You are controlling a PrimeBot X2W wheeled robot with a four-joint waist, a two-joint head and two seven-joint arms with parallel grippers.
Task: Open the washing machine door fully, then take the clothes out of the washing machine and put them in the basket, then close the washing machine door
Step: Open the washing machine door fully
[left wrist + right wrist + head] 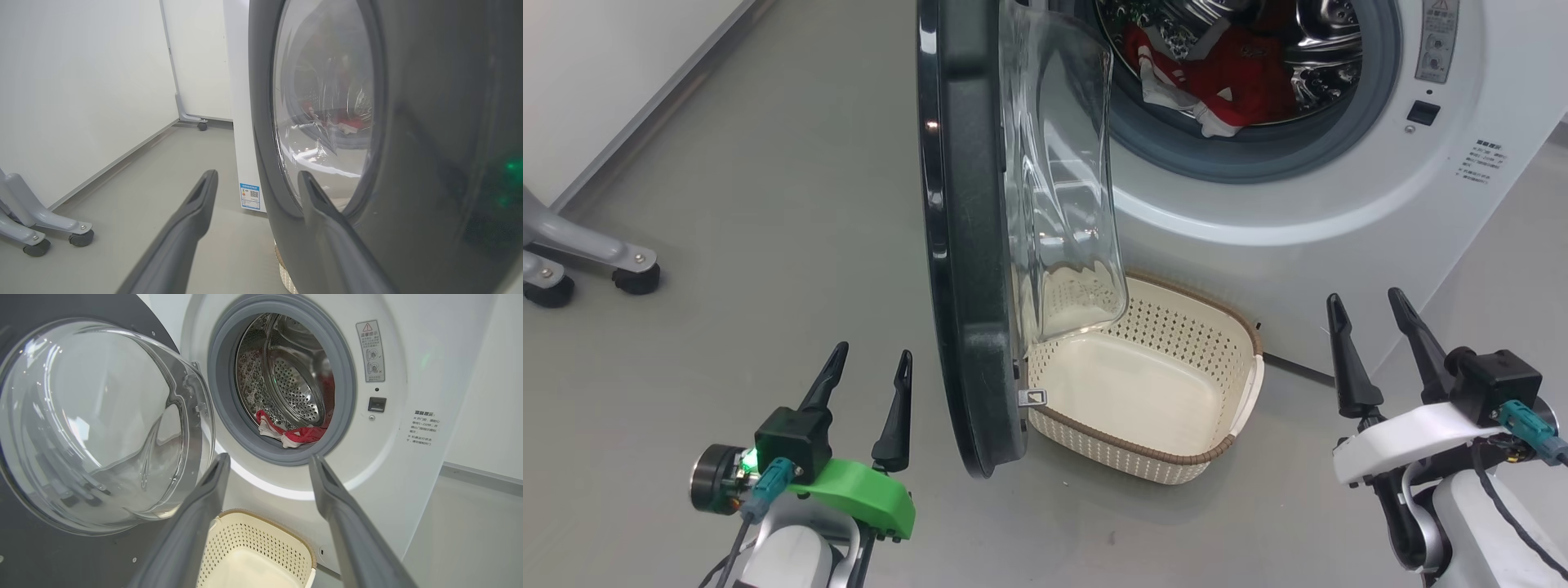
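The washing machine (1339, 245) stands at the far right, a white, smooth-fronted box with a round mouth. Inside that mouth the drum (294, 388) is polished steel, dimpled and pierced with small holes. The clothes (1241, 77) lie in its bottom as a soft, crumpled heap of bright red fabric with white panels. 1 fold spills towards the grey rubber seal (222, 396) that rings the opening. On the floor (768, 204) just in front of the machine sits the basket (1245, 359), a cream plastic rectangle with rounded corners. Its walls are punched with rows of small holes and its rim has a brown woven look; its smooth inner bottom lies bare.

The washing machine door (968, 245) is swung out from the left of the mouth and stands edge-on in the head view, roughly square to the machine's front. Its wide rim is glossy black. The glass bowl (1062, 188) bulges clear and rounded from its inner face, and in the head view it overlaps the basket's far-left corner.

The left gripper (873, 351) is at the near left, on the door's outer side, just beside the black rim. Its 2 dark tapered fingers are spread apart with nothing between them. The right gripper (1364, 296) is at the near right, to the right of the basket, its 2 fingers likewise released and empty, pointing towards the machine's mouth.

A small blue label (249, 196) sits low on the machine's white panel. Grey caster legs (596, 261) stand at the far left on the pale, matte floor.
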